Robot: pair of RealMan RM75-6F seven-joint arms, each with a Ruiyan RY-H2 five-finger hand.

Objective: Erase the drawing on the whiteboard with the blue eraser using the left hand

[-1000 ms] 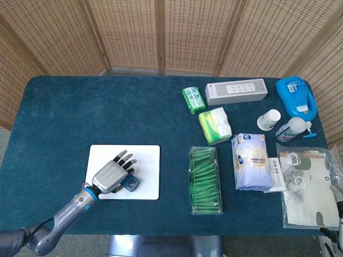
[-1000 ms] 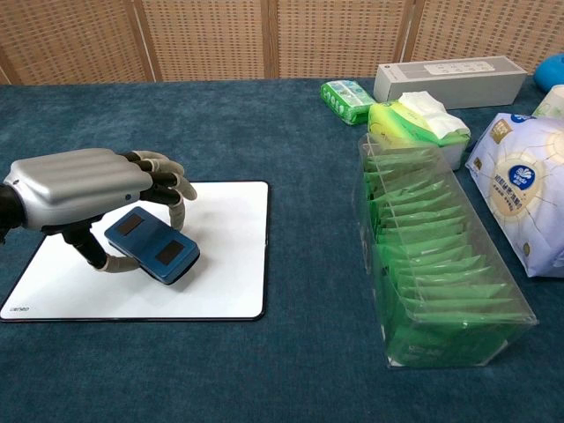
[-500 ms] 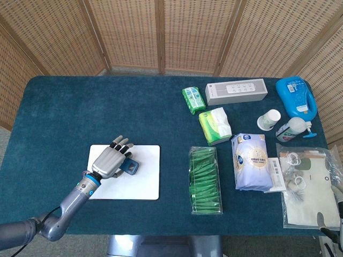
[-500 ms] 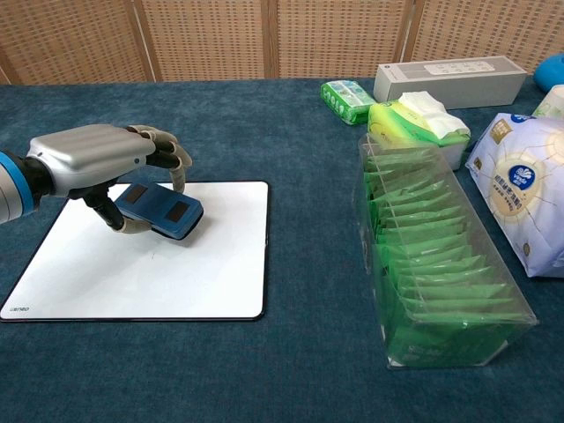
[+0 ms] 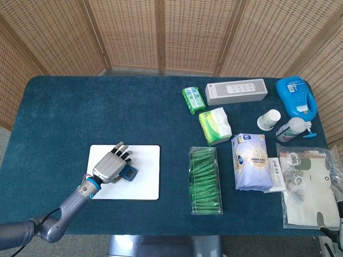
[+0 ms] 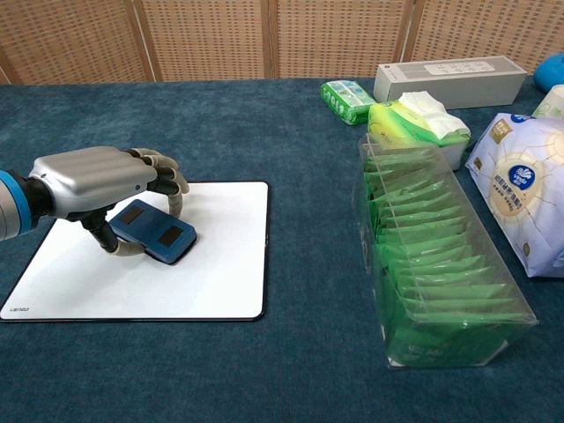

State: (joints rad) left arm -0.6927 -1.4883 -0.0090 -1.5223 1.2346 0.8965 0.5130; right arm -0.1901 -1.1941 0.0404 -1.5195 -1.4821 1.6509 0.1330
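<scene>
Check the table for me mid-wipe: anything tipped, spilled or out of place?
Nothing stands out. The left hand holds the blue eraser flat on the whiteboard, which lies square on the table and looks clean where visible. The paper cup and the pump bottle beside it stand upright, and nothing has spilled.

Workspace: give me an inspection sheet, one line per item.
Surface: table with dark teal cloth.
Job's things: whiteboard lies flat at front left, no drawing visible on it; blue eraser rests on the board.
Clutter: green packet box, tissue packs, white pouch, grey long box, blue jug, paper cup, plastic bag.
Hands: left hand grips the eraser from above; right hand barely visible at the head view's lower right edge, state unclear.
Cables: a thin dark one along the left arm.
Surroundings: woven folding screen behind the table.
</scene>
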